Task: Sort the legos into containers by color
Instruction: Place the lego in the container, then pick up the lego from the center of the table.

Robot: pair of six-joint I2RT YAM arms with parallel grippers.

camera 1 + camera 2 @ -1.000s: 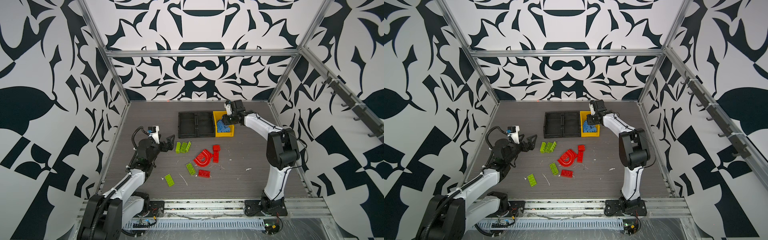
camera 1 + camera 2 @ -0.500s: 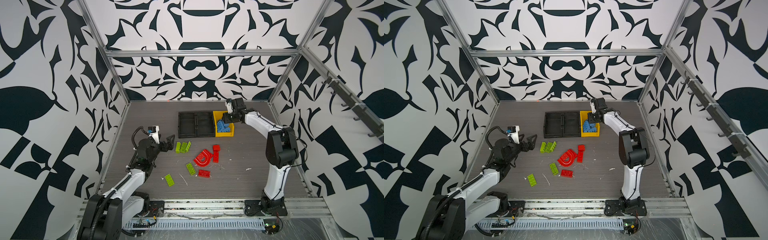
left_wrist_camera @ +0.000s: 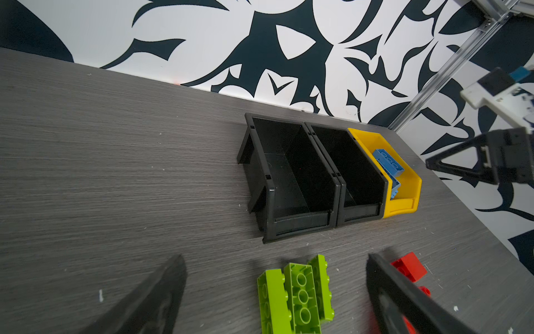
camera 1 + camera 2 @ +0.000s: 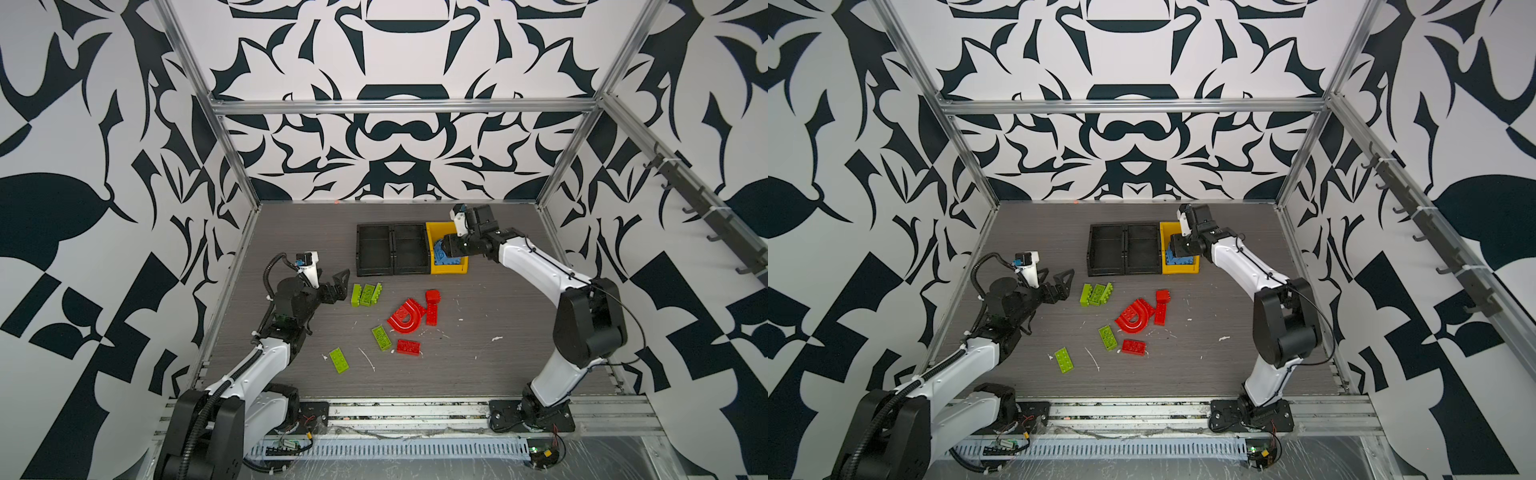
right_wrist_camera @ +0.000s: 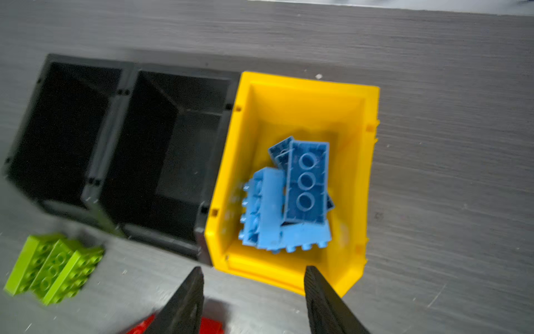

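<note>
right tool (image 5: 253, 269) parted and empty over yellow bin (image 5: 289, 84) of blue bricks (image 5: 306, 182); left tool (image 3: 276, 258) wide.

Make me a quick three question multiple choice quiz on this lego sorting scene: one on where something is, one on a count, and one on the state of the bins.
1. The two black bins are: A full; B empty; C half full.
2. The blue bricks lie: A in a black bin; B outside all bins; C in the yellow bin.
3. How many lime green bricks are outside the bins? A five; B two; C nine.

Answers:
1. B: both wrist views show bare black floors.
2. C: the right wrist view shows the blue pile within yellow walls.
3. A: both top views show three clustered and two lying apart.
</note>
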